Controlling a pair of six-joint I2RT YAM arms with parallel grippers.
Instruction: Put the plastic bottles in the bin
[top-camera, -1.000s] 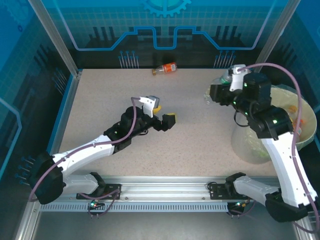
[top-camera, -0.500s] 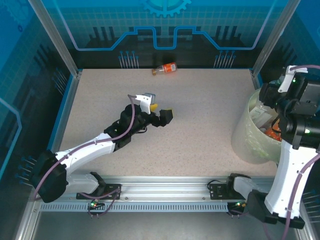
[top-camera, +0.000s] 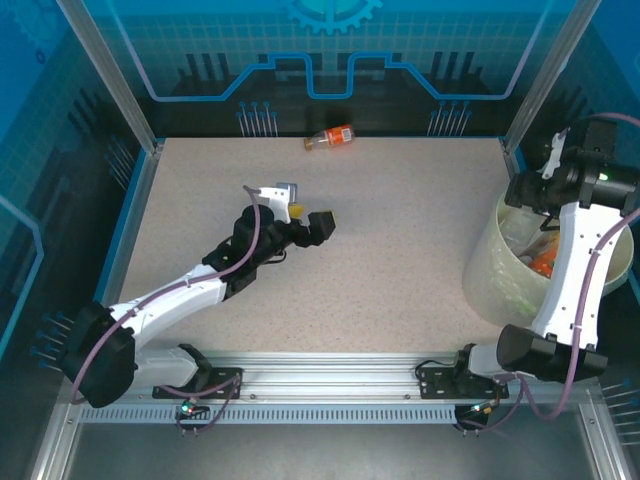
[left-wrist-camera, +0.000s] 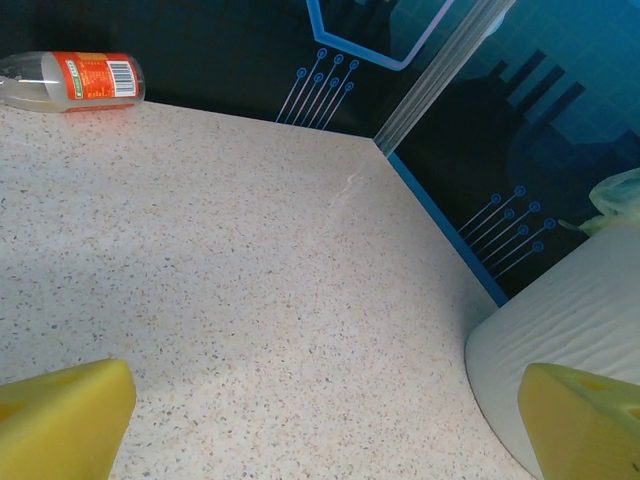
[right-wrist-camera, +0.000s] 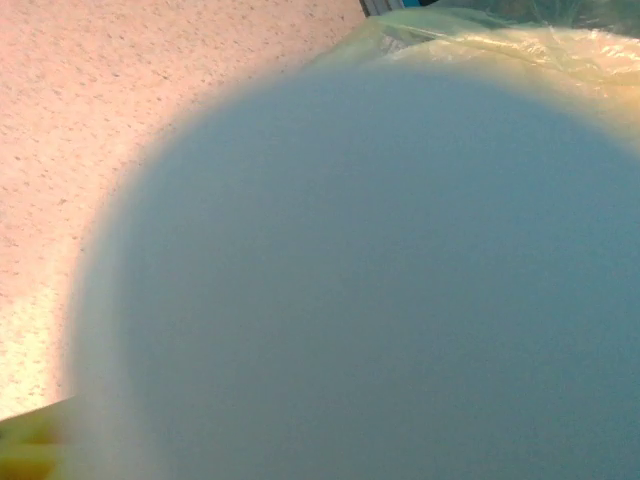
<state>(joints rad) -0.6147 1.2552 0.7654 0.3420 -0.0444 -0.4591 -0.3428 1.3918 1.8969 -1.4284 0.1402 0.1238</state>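
One small clear plastic bottle with an orange-red label (top-camera: 330, 137) (left-wrist-camera: 72, 80) lies on its side at the far edge of the speckled beige tabletop (top-camera: 400, 260), close to the dark back wall and well apart from both arms. The left gripper (top-camera: 310, 220) hovers near the middle of the table. Its yellow foam pads (left-wrist-camera: 60, 420) are spread wide with nothing between them, as the left wrist view shows.

The large round pale yellow-green bin lined with a translucent bag (top-camera: 488, 272) (left-wrist-camera: 560, 340) stands at the right. Orange-coloured items (top-camera: 545, 263) show inside it. The right gripper (top-camera: 522, 192) hangs over the bin's far left rim. A blurred grey shape covers most of the right wrist view, so whether its jaws are apart or holding anything cannot be told.
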